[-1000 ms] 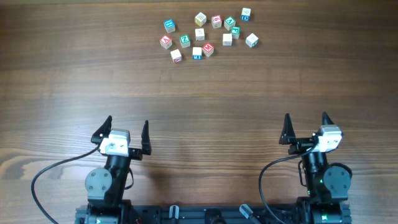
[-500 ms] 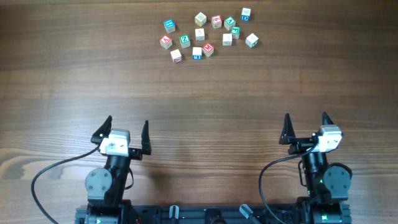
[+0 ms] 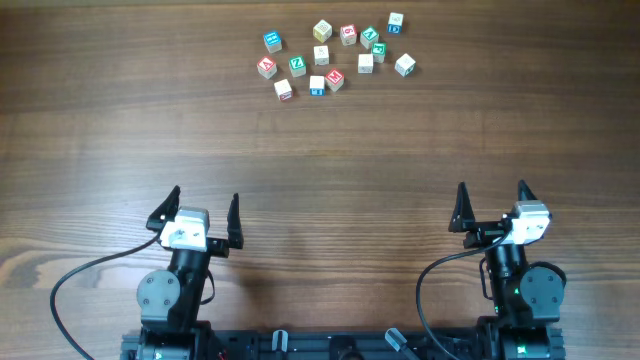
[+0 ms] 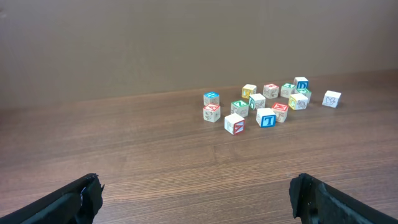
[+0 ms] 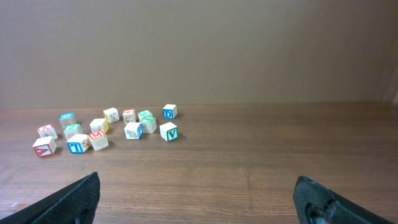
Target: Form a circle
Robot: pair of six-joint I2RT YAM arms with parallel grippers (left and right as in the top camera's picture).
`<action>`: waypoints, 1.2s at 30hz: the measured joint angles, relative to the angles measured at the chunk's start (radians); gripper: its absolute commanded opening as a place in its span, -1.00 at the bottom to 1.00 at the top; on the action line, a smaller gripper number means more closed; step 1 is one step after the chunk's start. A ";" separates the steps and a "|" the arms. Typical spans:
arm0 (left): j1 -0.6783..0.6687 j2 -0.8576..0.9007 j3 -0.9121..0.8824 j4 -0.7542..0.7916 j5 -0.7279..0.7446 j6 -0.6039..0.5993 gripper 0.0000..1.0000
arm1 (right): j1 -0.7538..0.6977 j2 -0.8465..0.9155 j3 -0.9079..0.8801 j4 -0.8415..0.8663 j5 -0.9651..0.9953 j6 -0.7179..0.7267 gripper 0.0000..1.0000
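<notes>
Several small wooden letter cubes (image 3: 322,55) lie in a loose scatter at the far middle of the table, and no circle shows among them. The left wrist view has them ahead to the right, a red-lettered cube nearest. In the right wrist view they sit ahead to the left, with a green V cube (image 5: 168,131) at the near right of the scatter. My left gripper (image 3: 205,195) (image 4: 196,186) hangs open and empty near the front edge, far from the cubes. My right gripper (image 3: 492,187) (image 5: 196,183) is likewise open and empty.
Bare wooden table (image 3: 330,150) stretches between the grippers and the cubes. A plain wall (image 4: 155,43) rises behind the far edge. Black cables (image 3: 80,275) loop beside both arm bases at the front.
</notes>
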State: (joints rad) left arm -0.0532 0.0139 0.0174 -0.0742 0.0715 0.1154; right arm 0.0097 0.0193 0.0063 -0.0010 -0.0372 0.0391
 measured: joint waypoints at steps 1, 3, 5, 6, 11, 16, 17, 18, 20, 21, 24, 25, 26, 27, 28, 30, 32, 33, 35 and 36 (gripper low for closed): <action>0.000 0.000 0.000 0.000 0.000 0.000 1.00 | 0.000 0.000 0.000 0.000 0.000 0.000 0.99; 0.000 0.000 0.000 0.000 0.000 0.000 1.00 | 0.000 0.000 0.000 0.000 0.000 0.000 0.99; 0.000 0.000 0.000 0.000 -0.002 0.000 1.00 | 0.000 0.000 0.000 0.000 0.000 0.000 0.99; 0.000 0.000 0.000 0.000 -0.008 0.000 1.00 | 0.000 0.000 0.000 0.000 0.000 0.000 0.99; 0.000 0.000 0.000 0.012 -0.048 0.000 1.00 | 0.000 0.000 0.000 0.000 0.000 0.000 0.99; 0.001 0.000 0.000 0.010 -0.019 0.000 1.00 | 0.000 0.000 0.000 0.000 0.000 0.000 1.00; 0.001 0.001 0.005 -0.021 0.025 -0.005 1.00 | 0.000 0.000 0.000 0.000 0.000 0.000 0.99; 0.001 0.002 0.015 -0.044 0.048 -0.018 1.00 | 0.000 0.000 0.000 0.000 0.000 0.000 0.99; 0.001 0.002 0.062 -0.112 0.090 -0.053 1.00 | 0.000 0.000 0.000 0.000 0.000 0.000 0.99; 0.001 0.002 0.089 -0.133 0.105 -0.068 1.00 | 0.000 0.000 0.000 0.000 0.000 0.000 0.99; 0.001 0.034 0.223 -0.182 0.130 -0.092 1.00 | 0.000 0.000 0.000 0.000 0.000 0.000 0.99; 0.001 0.059 0.280 -0.198 0.136 -0.098 1.00 | 0.000 0.000 0.000 0.000 0.000 0.000 0.99; 0.001 0.097 0.346 -0.210 0.140 -0.101 1.00 | 0.000 0.000 0.000 0.000 0.000 0.000 0.99; 0.001 0.153 0.428 -0.227 0.142 -0.104 1.00 | 0.000 0.000 0.000 0.000 0.000 0.000 0.99; 0.001 0.195 0.478 -0.243 0.144 -0.106 1.00 | 0.000 0.000 0.000 0.000 0.000 0.000 0.99; 0.001 0.347 0.637 -0.296 0.151 -0.108 1.00 | 0.000 -0.001 0.000 0.000 0.000 0.000 0.99; 0.002 0.517 0.814 -0.382 0.175 -0.114 1.00 | 0.000 -0.003 0.000 0.000 0.000 0.000 1.00; 0.002 0.566 0.864 -0.404 0.184 -0.114 1.00 | 0.000 -0.003 0.000 0.000 0.000 0.000 0.98; 0.002 0.771 1.116 -0.616 0.211 -0.160 1.00 | 0.000 -0.004 0.000 0.000 0.000 0.000 0.99; 0.002 0.841 1.200 -0.685 0.215 -0.177 1.00 | 0.000 -0.005 0.000 -0.001 0.000 0.000 0.99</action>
State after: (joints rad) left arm -0.0517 0.8547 1.2175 -0.7589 0.2863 -0.0616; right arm 0.0097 0.0143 0.0063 -0.0017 -0.0376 0.0391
